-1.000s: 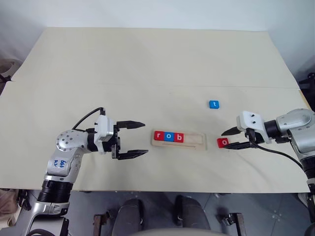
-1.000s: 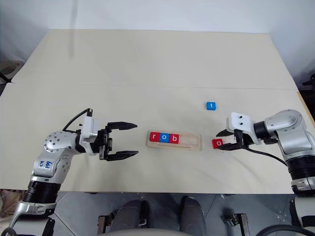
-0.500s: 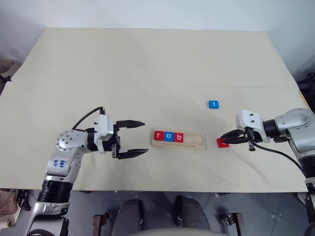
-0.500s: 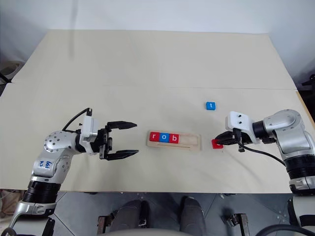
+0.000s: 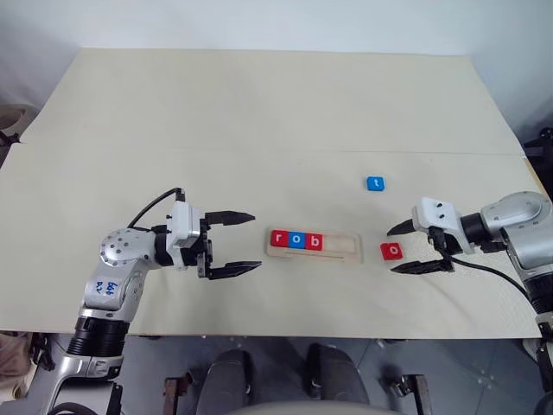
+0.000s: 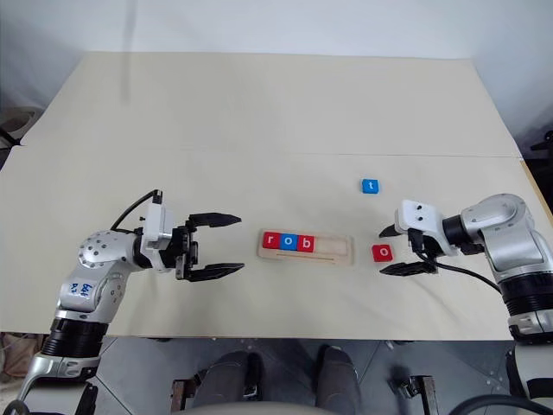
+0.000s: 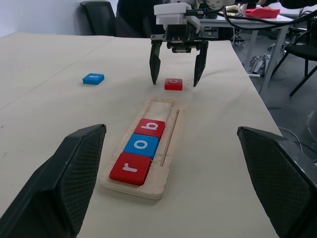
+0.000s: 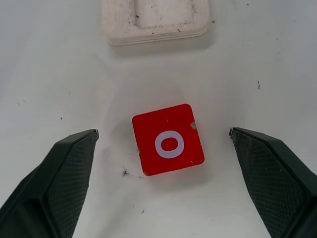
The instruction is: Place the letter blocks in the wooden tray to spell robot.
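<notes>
The wooden tray (image 5: 346,246) lies at the table's front middle. Its left part holds a red r block (image 5: 278,239), a blue o block (image 5: 296,239) and a red b block (image 5: 315,241) side by side. A second red o block (image 5: 391,251) lies flat on the table just right of the tray. My right gripper (image 5: 392,251) is open, one finger on either side of that block without touching it, as the right wrist view shows (image 8: 168,140). The blue t block (image 5: 375,183) sits farther back. My left gripper (image 5: 256,241) is open and empty, left of the tray.
The tray's right part (image 7: 161,107) has no blocks in it. The pale table (image 5: 259,112) stretches wide behind the blocks, with a seam running across it. Beyond the table's right edge, chairs (image 7: 307,44) show in the left wrist view.
My right gripper, pinched on the red o block half a second ago, has opened. The block lies flat between its fingers. The left arm has not moved.
</notes>
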`<action>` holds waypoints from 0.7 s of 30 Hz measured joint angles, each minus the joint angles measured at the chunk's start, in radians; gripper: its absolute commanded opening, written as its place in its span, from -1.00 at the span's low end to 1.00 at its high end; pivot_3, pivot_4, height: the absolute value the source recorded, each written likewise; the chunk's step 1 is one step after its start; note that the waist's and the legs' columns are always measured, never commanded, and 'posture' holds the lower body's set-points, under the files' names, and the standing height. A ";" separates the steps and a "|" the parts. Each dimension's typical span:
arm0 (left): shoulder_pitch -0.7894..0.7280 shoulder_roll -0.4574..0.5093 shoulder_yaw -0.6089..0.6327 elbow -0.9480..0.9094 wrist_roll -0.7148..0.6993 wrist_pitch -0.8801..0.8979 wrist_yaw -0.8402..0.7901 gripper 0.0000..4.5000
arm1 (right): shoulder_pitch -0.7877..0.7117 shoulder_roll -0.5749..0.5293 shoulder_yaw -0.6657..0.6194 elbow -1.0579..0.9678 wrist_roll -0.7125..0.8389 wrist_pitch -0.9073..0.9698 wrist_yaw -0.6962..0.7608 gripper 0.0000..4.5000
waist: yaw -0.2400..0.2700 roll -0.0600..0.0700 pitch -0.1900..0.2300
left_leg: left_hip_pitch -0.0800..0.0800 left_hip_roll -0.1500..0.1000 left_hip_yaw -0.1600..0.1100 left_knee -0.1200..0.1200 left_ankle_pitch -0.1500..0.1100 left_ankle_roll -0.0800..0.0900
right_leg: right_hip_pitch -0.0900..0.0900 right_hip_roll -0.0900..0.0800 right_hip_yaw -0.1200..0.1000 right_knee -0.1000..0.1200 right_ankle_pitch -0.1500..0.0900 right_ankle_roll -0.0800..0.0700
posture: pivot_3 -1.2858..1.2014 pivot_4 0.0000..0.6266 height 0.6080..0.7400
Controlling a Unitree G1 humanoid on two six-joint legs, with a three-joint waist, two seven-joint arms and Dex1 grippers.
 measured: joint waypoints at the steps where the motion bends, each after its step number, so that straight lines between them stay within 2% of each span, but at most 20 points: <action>1: 0.000 0.000 0.000 0.000 0.000 0.000 0.001 1.00 | 0.000 0.001 0.000 0.004 -0.001 -0.010 -0.002 0.82 | 0.000 0.000 0.000 | 0.000 0.000 0.000 0.000 0.000 0.000 | 0.000 0.000 0.000 0.000 0.000 0.000 | 0.03 -0.52 1.00; 4: 0.000 0.000 0.000 0.000 0.000 0.000 0.004 1.00 | 0.000 0.002 0.000 0.013 0.000 -0.018 -0.010 0.44 | 0.001 0.000 0.000 | 0.000 0.000 0.000 0.000 0.000 0.000 | 0.000 0.000 0.000 0.000 0.000 0.000 | 0.03 -0.52 1.00; 9: 0.000 0.000 0.000 0.000 0.000 0.000 0.006 1.00 | 0.000 0.008 0.000 0.007 0.004 -0.015 -0.012 -0.32 | 0.000 0.000 0.000 | 0.000 0.000 0.000 0.000 0.000 0.000 | 0.000 0.000 0.000 0.000 0.000 0.000 | 0.03 -0.52 1.00; 15: 0.000 -0.002 0.000 0.000 0.000 0.000 0.010 1.00 | 0.001 0.062 0.000 -0.102 0.037 0.055 -0.035 -0.32 | -0.001 0.000 0.000 | 0.000 0.000 0.000 0.000 0.000 0.000 | 0.000 0.000 0.000 0.000 0.000 0.000 | 0.03 -0.52 1.00; 21: 0.000 -0.005 0.001 -0.001 0.000 0.000 0.021 1.00 | -0.058 0.143 0.023 -0.269 0.085 0.266 -0.086 -0.32 | -0.001 0.000 0.000 | 0.000 0.000 0.000 0.000 0.000 0.000 | -0.001 0.000 0.000 0.001 0.000 0.000 | 0.03 -0.52 1.00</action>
